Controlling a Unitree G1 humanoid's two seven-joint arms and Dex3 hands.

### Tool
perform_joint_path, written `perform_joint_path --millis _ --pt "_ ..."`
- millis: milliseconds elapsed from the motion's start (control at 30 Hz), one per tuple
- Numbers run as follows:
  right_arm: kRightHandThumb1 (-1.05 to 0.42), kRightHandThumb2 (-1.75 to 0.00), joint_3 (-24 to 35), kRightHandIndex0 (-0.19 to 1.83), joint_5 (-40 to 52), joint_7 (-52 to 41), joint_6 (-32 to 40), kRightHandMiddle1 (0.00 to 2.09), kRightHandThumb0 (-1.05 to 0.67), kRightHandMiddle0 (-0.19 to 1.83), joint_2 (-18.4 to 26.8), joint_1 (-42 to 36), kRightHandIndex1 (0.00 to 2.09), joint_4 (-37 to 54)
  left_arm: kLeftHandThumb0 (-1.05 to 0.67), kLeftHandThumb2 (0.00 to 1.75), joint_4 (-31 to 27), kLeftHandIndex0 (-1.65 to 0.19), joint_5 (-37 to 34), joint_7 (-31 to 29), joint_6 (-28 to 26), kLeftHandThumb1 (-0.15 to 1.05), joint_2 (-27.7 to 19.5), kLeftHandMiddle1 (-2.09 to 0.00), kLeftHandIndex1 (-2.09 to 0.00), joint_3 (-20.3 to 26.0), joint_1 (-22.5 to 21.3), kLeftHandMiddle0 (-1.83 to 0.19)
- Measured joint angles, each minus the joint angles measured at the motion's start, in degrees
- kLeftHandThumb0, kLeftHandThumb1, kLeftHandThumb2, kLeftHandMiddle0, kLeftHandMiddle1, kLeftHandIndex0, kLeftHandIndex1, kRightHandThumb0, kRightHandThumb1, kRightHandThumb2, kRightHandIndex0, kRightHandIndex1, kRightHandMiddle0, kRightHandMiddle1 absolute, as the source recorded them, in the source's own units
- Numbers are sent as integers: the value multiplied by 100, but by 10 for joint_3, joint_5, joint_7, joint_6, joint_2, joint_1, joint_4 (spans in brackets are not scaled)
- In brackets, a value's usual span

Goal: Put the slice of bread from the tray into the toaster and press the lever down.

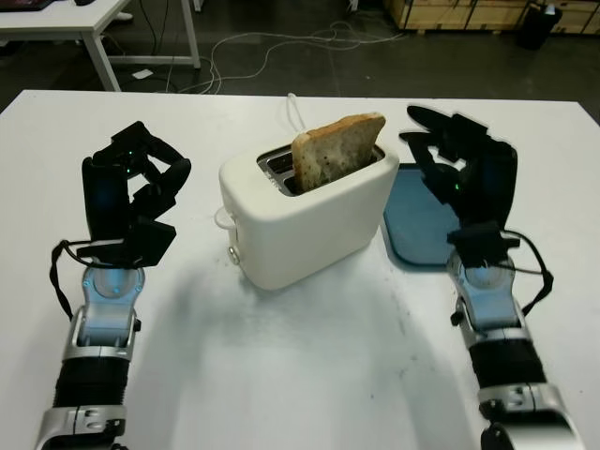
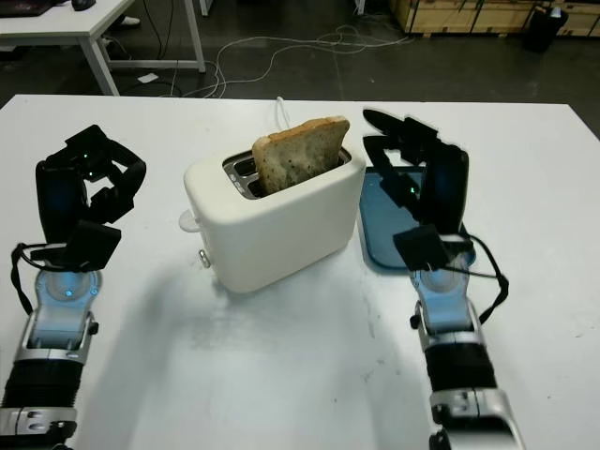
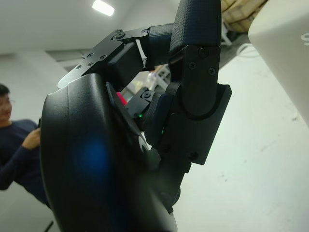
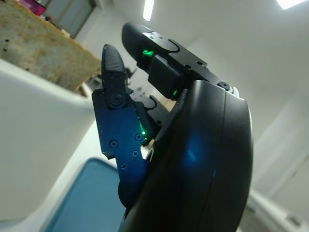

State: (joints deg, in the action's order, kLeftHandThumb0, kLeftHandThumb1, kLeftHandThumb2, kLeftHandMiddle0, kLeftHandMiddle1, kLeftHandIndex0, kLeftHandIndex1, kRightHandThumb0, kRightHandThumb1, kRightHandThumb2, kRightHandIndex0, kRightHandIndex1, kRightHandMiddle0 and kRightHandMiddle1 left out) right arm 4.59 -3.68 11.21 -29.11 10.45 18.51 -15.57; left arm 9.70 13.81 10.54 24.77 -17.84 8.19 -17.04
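Observation:
A white toaster [image 1: 309, 211] stands mid-table. The toasted bread slice [image 1: 336, 147] sits upright in its near slot, the top half sticking out. The lever [image 1: 223, 217] is on the toaster's left end, above a small knob [image 1: 232, 251]. The blue tray [image 1: 417, 220] lies just right of the toaster with nothing on its visible part. My left hand [image 1: 150, 187] is raised left of the toaster, a short gap from the lever end, fingers curled and holding nothing. My right hand [image 1: 431, 136] is raised over the tray beside the toaster's right end, open; the toaster wall [image 4: 34, 145] and the bread [image 4: 43, 53] are close by it.
The white cord [image 1: 292, 108] runs off behind the toaster. Bare white tabletop [image 1: 300, 366] lies in front. Beyond the table's far edge are another table [image 1: 84, 28], floor cables and boxes. A person [image 3: 14, 145] sits in the background of the left wrist view.

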Motion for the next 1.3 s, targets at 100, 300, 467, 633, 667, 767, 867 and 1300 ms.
perform_joint_path --millis 100,300,467,633,667,767,867,1300 --pt "-92 -24 15 90 21 8 22 60 -39 103 -31 -16 132 25 -89 28 -1 -95 1 -10 0 92 -8 -158 -112 0 0 -98" --pt "-92 -26 26 97 48 4 37 124 -43 84 -64 -29 163 39 -90 28 0 -96 3 -36 12 92 -27 -159 -105 -6 0 -96" --pt "-92 -27 40 98 47 4 38 115 -41 87 -64 -29 162 39 -89 27 0 -96 10 -69 15 92 -60 -160 -87 -9 2 -97" --pt "-92 -23 45 100 43 5 48 109 -46 93 -64 -28 160 39 -90 26 -1 -102 12 -127 30 92 -110 -159 -75 -12 3 -101" --pt "-92 -23 45 100 41 6 53 109 -44 94 -64 -28 160 39 -90 27 -2 -103 9 -147 32 92 -123 -158 -73 -15 3 -100" --pt "-92 -23 45 100 41 5 59 108 -44 93 -64 -28 159 39 -91 27 -12 -103 7 -203 32 92 -162 -155 -65 -25 1 -101" --pt "-92 -24 45 99 29 7 62 109 -44 93 -64 -28 159 39 -90 22 -19 -105 -3 -254 31 92 -192 -149 -52 -29 -10 -102" --pt "-92 -24 45 96 29 5 85 113 -39 88 -65 -26 161 38 -97 29 -6 -104 -14 -334 77 92 -232 -172 -33 -48 -37 -97"
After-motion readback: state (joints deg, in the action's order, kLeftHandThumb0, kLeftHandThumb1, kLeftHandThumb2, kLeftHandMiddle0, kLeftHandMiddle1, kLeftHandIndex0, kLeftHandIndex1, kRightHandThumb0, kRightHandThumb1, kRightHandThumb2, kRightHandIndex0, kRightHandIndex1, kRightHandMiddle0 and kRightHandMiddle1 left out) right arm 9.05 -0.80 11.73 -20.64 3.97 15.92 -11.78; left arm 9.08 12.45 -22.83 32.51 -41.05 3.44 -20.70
